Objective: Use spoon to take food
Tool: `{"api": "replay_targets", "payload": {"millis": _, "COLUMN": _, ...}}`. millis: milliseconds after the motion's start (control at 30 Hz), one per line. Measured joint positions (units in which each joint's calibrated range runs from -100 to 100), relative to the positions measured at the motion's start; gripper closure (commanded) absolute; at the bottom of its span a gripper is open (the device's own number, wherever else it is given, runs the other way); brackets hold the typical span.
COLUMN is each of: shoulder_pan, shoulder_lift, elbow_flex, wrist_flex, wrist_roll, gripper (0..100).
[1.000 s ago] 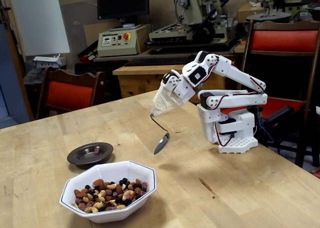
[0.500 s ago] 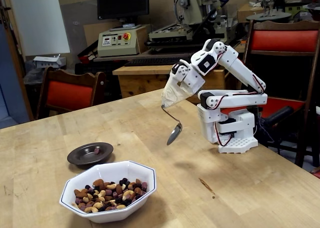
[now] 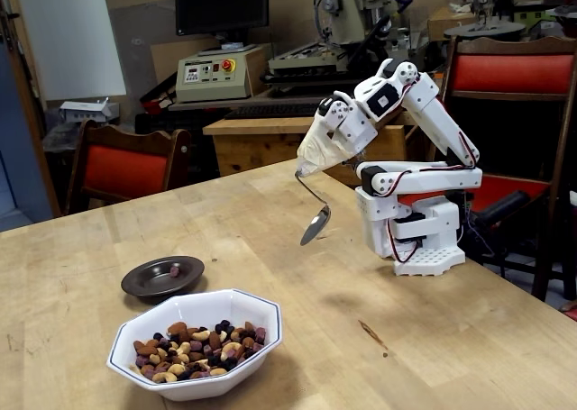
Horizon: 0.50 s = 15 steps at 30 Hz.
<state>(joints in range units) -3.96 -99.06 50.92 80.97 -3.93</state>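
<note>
In the fixed view my gripper (image 3: 317, 156) hangs in the air over the table, left of the arm's white base. It is shut inside the beige cone-like wrap at the top of the spoon (image 3: 315, 223). The thin bent handle runs down from the wrap, and the shiny bowl of the spoon points down-left, well above the tabletop, with nothing visible in it. The food (image 3: 197, 345), a mix of tan, brown and dark purple pieces, fills a white octagonal bowl (image 3: 261, 318) at the front left, far below and left of the spoon.
A small dark plate (image 3: 149, 282) with one dark piece (image 3: 174, 269) on it sits just behind the white bowl. The arm's base (image 3: 415, 234) stands on the wooden table (image 3: 433, 347) at the right. Red chairs and workshop machines are behind the table.
The arm has lifted and drawn back toward its base. The spoon has moved up and to the right, farther from the bowl. Bowl and plate have not moved.
</note>
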Motion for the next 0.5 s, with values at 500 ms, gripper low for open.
{"api": "replay_targets", "payload": {"millis": 500, "shoulder_pan": 0.0, "shoulder_lift": 0.0, "elbow_flex": 11.75, "wrist_flex": -0.08, "wrist_roll": 0.0, "gripper": 95}}
